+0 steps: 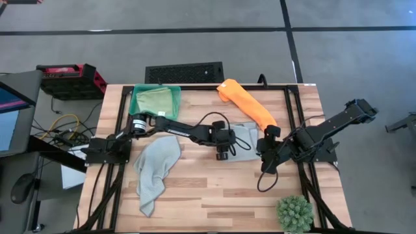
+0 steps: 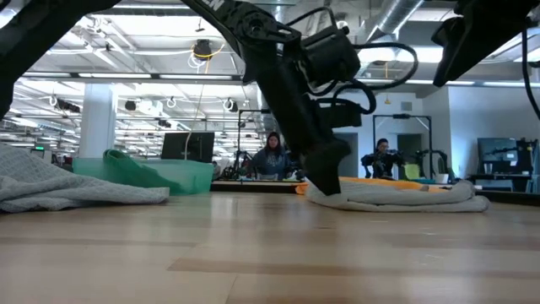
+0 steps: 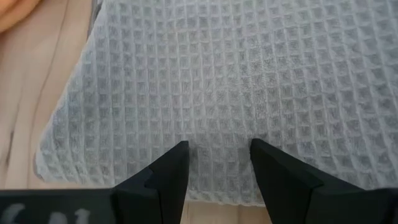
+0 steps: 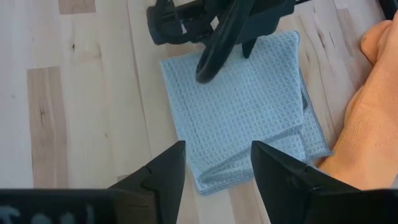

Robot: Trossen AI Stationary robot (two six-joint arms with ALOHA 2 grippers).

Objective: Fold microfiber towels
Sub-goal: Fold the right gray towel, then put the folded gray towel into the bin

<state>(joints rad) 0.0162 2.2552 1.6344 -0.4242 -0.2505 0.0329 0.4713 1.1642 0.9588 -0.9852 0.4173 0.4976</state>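
Note:
A folded pale grey towel (image 1: 246,140) lies flat at the table's middle, one corner under the orange towel (image 1: 247,104), which stretches toward the far edge. My left gripper (image 3: 219,149) is open and slants down over the folded towel's (image 3: 236,81) left edge. In the low view its fingers (image 2: 325,181) reach down to the cloth (image 2: 405,196). My right gripper (image 4: 217,149) hangs open above the table, just right of the folded towel (image 4: 242,106). A second grey towel (image 1: 156,172) lies crumpled at the near left. A light green towel (image 1: 153,101) sits in the green tray (image 1: 134,107). My left gripper's open fingers slant down from the table's left side, just inside the folded grey towel's left edge (image 3: 217,186). I cannot tell whether the fingertips touch the cloth. The towel lies flat on the table.
A spiky green plant ball (image 1: 294,213) stands at the near right corner. The green tray sits at the far left corner. Bare wood shows along the near edge between the crumpled towel and the plant ball. People sit in the room beyond the table.

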